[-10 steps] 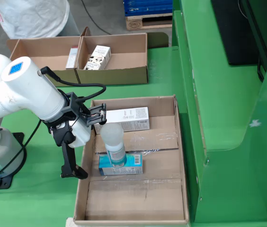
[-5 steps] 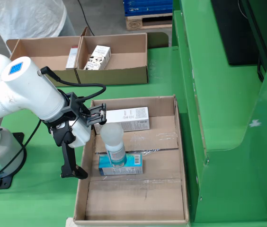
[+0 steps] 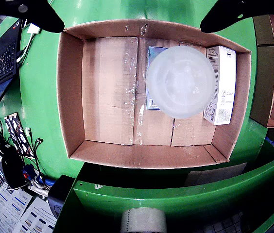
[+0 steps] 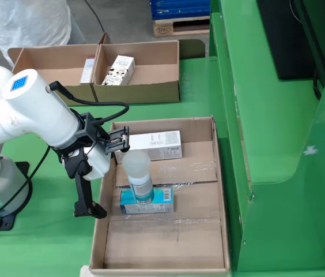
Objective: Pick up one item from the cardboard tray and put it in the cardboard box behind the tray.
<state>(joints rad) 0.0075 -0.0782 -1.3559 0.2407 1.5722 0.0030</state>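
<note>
One white arm [image 4: 33,115] reaches from the left of the fixed view, its gripper [image 4: 102,176] tilted over the left wall of the cardboard tray [image 4: 217,190]. Its black fingers [image 4: 87,199] stand spread wide, holding nothing. Three items sit in the tray: an upright bottle [image 4: 138,173], a blue box [image 4: 151,202] touching its base, and a white carton [image 4: 157,144] lying near the far wall. The fixed view shows the cardboard box [image 4: 151,86] behind, with what look like two cartons inside. In the gripper view the bottle's cap [image 3: 180,81] is a blurred pale disc, hiding most of the blue box.
</note>
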